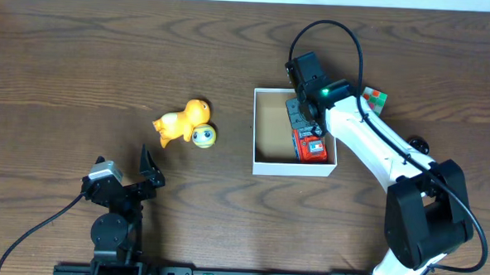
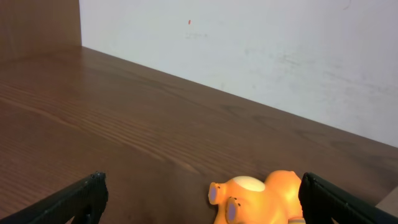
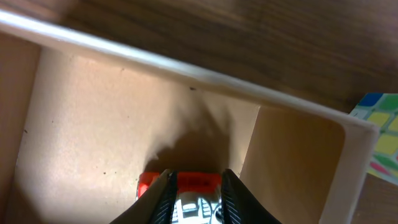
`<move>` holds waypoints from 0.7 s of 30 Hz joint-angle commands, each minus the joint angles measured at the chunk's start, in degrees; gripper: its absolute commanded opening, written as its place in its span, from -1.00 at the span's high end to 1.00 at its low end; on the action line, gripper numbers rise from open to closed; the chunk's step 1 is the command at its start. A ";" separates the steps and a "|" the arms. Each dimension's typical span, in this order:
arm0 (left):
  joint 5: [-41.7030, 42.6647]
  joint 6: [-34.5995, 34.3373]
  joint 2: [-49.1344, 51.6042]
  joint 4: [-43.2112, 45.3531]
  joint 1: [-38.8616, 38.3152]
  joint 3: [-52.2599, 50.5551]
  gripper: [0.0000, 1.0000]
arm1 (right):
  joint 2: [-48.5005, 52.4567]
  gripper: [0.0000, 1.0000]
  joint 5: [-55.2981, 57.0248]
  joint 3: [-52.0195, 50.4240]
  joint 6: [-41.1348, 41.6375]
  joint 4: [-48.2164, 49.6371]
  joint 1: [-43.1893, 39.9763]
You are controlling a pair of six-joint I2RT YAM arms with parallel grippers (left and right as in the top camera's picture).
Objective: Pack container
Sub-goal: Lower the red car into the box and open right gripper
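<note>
Right of centre on the wooden table [image 1: 66,63], the container [image 1: 267,165] is sitting open. Reaching down into its right side, the right gripper [image 3: 198,200] is closing above a red toy car [image 3: 198,181]. At near left the left gripper [image 1: 124,167] is hovering, jaws spread wide around nothing. Left of the box an orange toy animal [image 1: 182,121] is lying against a yellow-green eyeball [image 1: 203,136]. Just off its far right corner a puzzle cube [image 1: 374,99] is resting.
</note>
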 commanded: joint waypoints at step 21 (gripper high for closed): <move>-0.07 0.98 -0.35 -1.99 0.28 -1.20 -0.96 | 0.68 0.97 -1.33 -1.20 -0.63 0.96 -0.22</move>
